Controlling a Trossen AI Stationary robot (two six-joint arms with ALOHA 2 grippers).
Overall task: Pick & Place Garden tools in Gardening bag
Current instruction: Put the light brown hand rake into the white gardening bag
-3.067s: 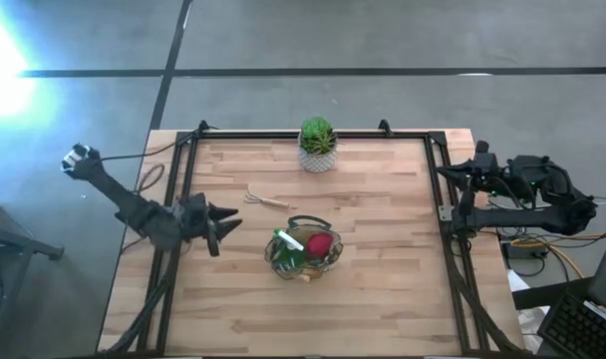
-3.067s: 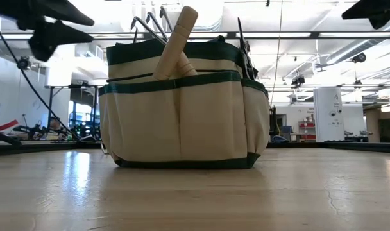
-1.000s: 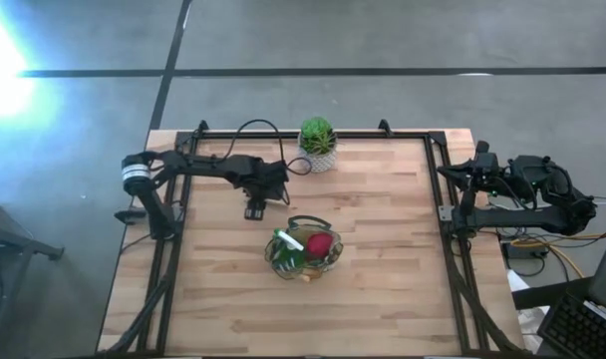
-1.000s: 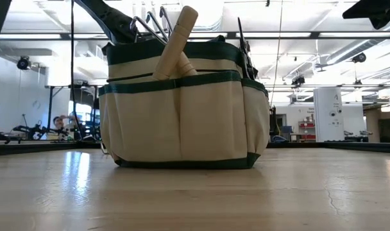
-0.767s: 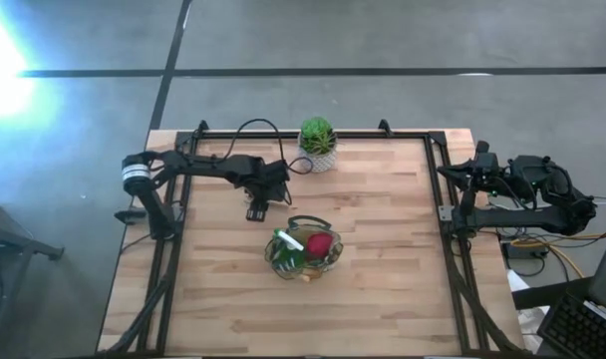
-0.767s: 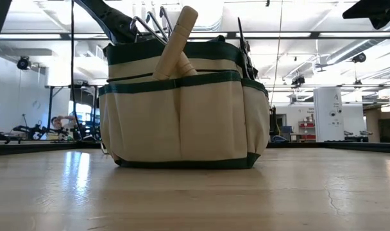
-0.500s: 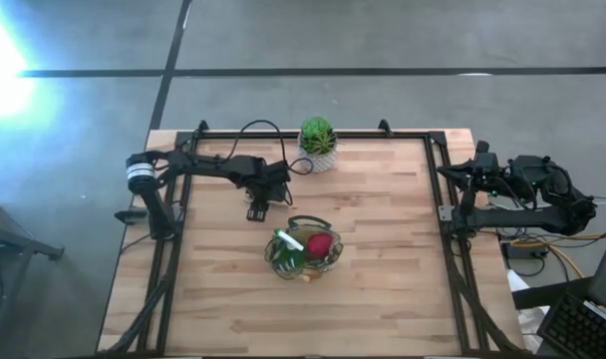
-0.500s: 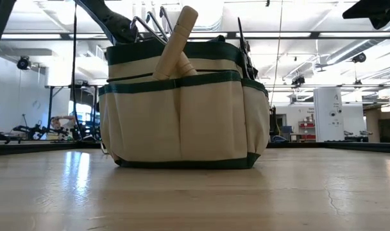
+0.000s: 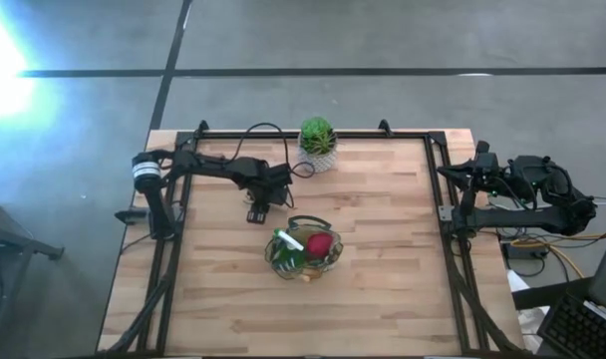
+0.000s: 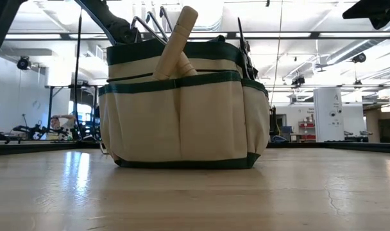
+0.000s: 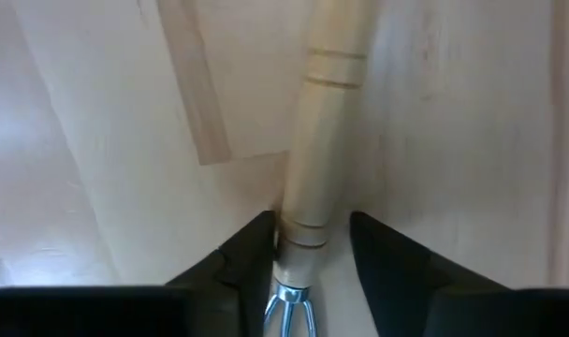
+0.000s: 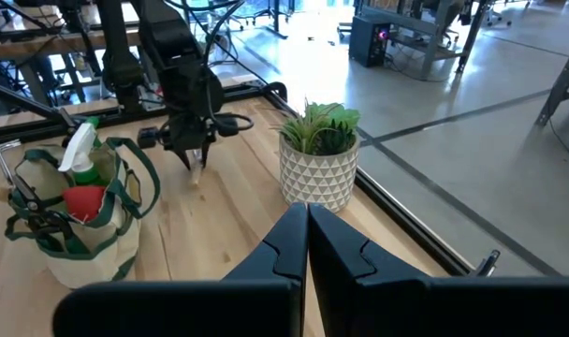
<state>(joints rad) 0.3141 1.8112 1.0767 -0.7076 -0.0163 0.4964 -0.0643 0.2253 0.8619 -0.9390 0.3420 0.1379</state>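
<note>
A wooden-handled rake (image 11: 320,140) lies flat on the table. My left gripper (image 11: 311,225) points down over it, open, with one finger on either side of the handle close to the metal neck (image 11: 289,309). In the high view the gripper (image 9: 257,206) hides most of the rake. The beige gardening bag (image 9: 303,249) stands upright on its base at mid-table. It holds a green spray bottle (image 9: 286,243) and a red item (image 9: 320,245), and a wooden handle (image 10: 176,42) sticks out of it. My right gripper (image 12: 308,225) is shut and raised off the table's right edge. My left gripper comes at the rake from above with its fingers across the handle's lower end (image 11: 303,234). One fingertip (image 11: 262,245) stands right at the handle's side and the other (image 11: 373,245) a small gap off. I cannot tell whether either touches it.
A green plant in a white patterned pot (image 9: 317,145) stands at the far edge, close behind my left gripper. A black cable (image 9: 258,130) loops over the left arm. Black frame rails (image 9: 445,199) run along the table's sides. Bare wood lies to the right of the bag and in front of it.
My left gripper has sunk a long way toward the rake, now pointing down, with the arm stretching slightly farther over the table. The bag and the right arm have not moved.
</note>
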